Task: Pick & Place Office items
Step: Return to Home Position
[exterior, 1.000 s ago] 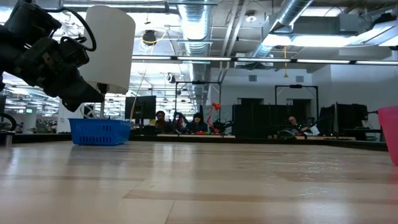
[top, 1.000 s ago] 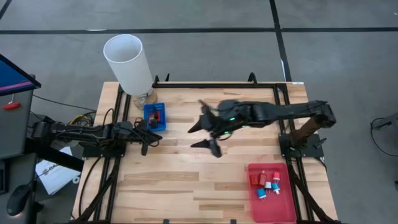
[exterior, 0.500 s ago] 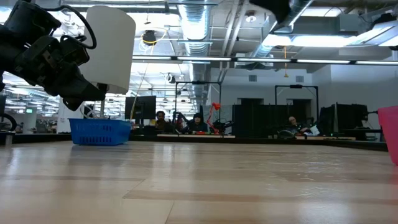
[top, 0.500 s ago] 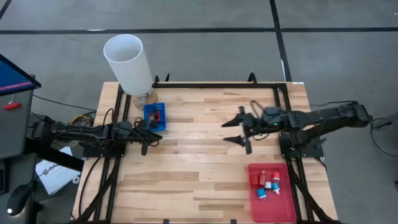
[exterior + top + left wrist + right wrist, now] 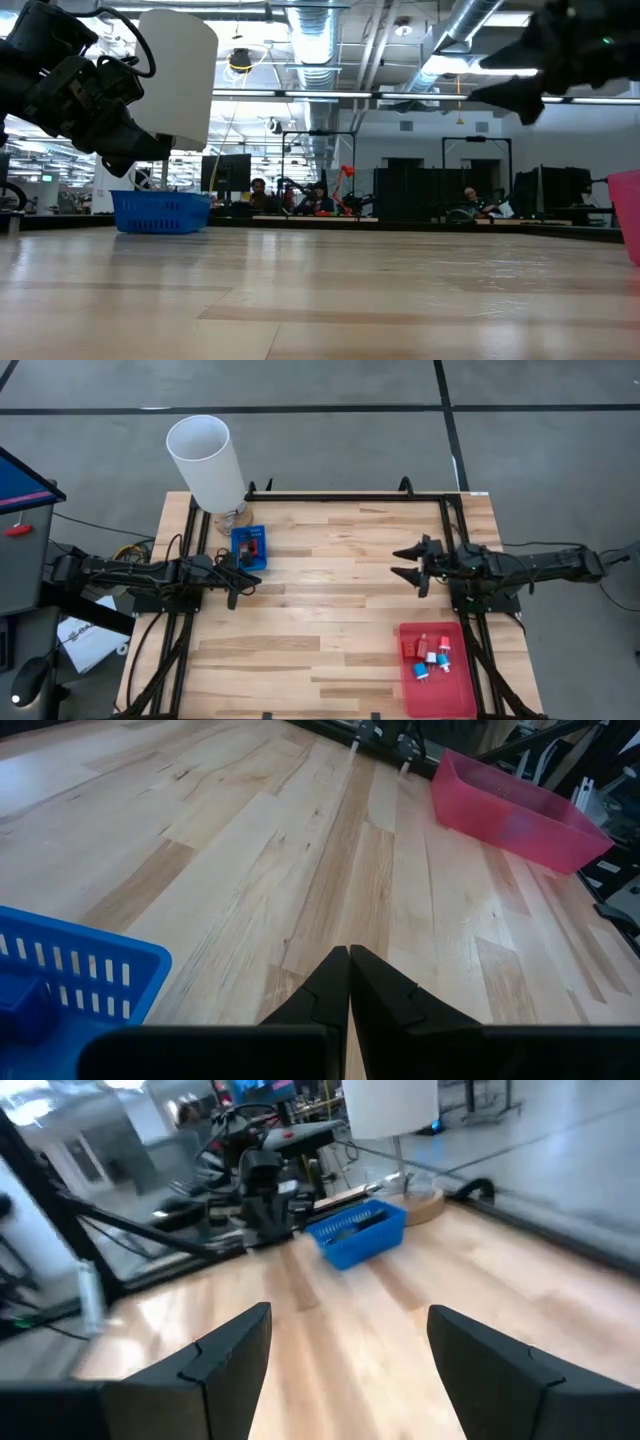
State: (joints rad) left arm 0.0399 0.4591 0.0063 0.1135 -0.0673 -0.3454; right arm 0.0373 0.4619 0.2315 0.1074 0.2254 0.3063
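Note:
Several tiny red, light blue and white office items [image 5: 428, 653] lie in the red tray [image 5: 452, 695] by the table's near right corner. A red piece [image 5: 256, 546] and a blue one sit in the blue bin [image 5: 249, 547] at far left. My left gripper [image 5: 243, 572] is shut and empty, hovering just near-side of the bin; its shut fingertips [image 5: 348, 982] point across bare wood. My right gripper [image 5: 401, 563] is open and empty, raised above the table's right side and far-side of the tray. In its wrist view its fingers [image 5: 230, 1355] stand wide apart.
A white cylindrical lamp [image 5: 206, 462] stands on a wooden base at the far left corner, behind the bin. Black frame rails [image 5: 345, 496] run along the table's far and side edges. Bare wood [image 5: 320, 610] lies between the two arms. People sit far off in the room [image 5: 315, 197].
My right arm has drawn back from above the table's middle toward the right edge, its gripper staying open and empty. It has also come into the low view at upper right.

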